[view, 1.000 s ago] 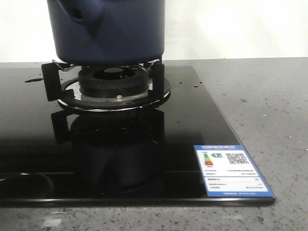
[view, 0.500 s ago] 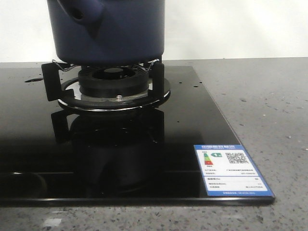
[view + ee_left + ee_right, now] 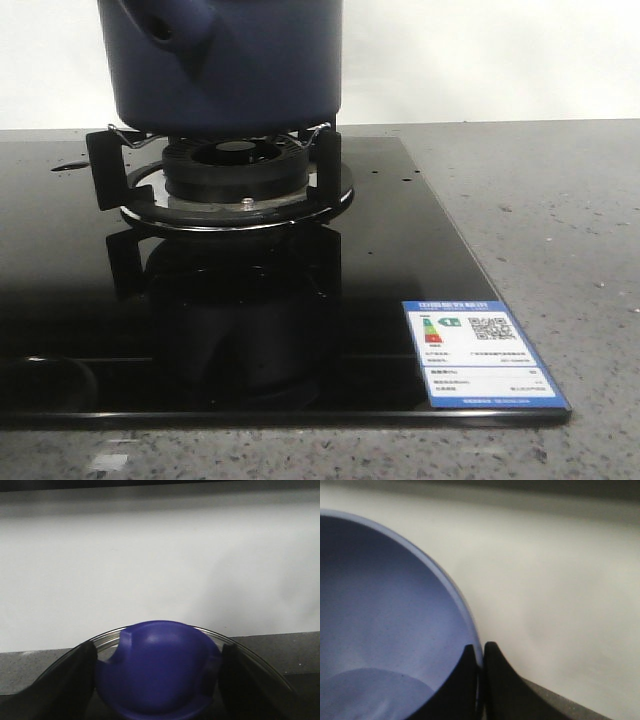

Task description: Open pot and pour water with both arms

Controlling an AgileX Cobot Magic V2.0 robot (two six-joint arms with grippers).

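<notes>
The dark navy-blue pot [image 3: 230,70] stands on the gas burner [image 3: 235,170], its stubby hollow handle [image 3: 165,25] towards the left; its top is cut off by the frame. No gripper shows in the front view. In the left wrist view my left gripper [image 3: 157,680] is shut on the blue knob [image 3: 157,660] of a glass lid [image 3: 107,637], one finger on each side. I cannot tell whether the lid rests on the pot. In the right wrist view my right gripper [image 3: 482,652] is shut on the rim of a light-blue bowl [image 3: 385,605].
The burner sits on a glossy black hob [image 3: 400,250] with a blue and white energy label [image 3: 480,350] at its near right corner. Grey speckled counter [image 3: 560,220] lies to the right and in front. A white wall stands behind.
The pot has not moved. Only a faint reflection in the hob's near left corner has shifted.
</notes>
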